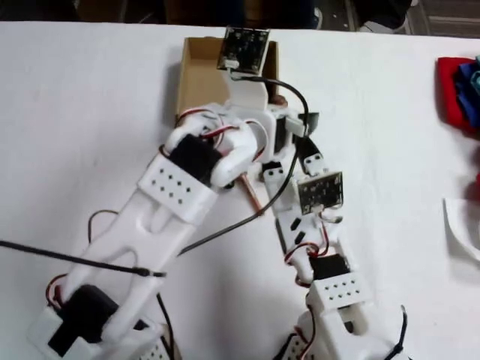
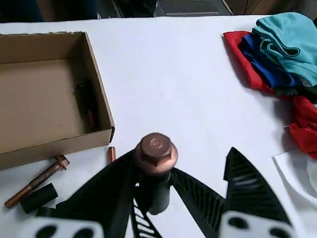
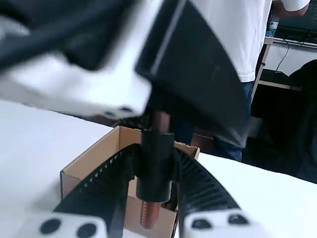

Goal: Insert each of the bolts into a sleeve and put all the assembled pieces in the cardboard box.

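Observation:
A copper bolt (image 2: 155,148) stands in a black sleeve (image 3: 154,163), its thread poking out below. My right gripper (image 3: 154,171) is shut on that sleeve. My left gripper (image 2: 183,151) stands open around the bolt's head end, one finger (image 2: 250,183) spread well aside. Both grippers meet just in front of the cardboard box (image 1: 193,75), where the bolt head (image 1: 279,100) shows. One assembled piece (image 2: 85,101) lies inside the box (image 2: 96,74). On the table beside it lie a loose bolt (image 2: 37,181), a loose sleeve (image 2: 38,197) and another bolt's tip (image 2: 112,153).
A pile of coloured cloth (image 1: 459,82) lies at the table's right edge, with a white object (image 1: 459,225) below it. A black cable (image 1: 75,259) crosses the left arm. A loose bolt (image 1: 251,193) lies between the arms. A person (image 3: 237,29) stands behind the table.

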`<state>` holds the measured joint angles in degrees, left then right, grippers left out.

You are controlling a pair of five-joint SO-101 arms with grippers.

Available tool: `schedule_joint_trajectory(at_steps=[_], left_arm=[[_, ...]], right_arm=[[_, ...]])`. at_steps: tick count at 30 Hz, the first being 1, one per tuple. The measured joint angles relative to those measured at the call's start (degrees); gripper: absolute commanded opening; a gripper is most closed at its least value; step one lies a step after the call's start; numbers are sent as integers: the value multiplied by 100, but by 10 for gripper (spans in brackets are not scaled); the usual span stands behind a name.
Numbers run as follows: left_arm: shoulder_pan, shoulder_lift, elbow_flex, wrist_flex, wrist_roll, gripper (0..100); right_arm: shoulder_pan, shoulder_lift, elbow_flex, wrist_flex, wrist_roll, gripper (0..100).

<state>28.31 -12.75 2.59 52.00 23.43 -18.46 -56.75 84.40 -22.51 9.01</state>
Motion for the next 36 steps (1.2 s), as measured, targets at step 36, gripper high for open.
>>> schedule_joint_trajectory(at_steps=[36], left_arm=[[-3868,-1178,2207,2110,-2136,257]], right_arm=[[607,3543,-5776,5222,-2145,22]])
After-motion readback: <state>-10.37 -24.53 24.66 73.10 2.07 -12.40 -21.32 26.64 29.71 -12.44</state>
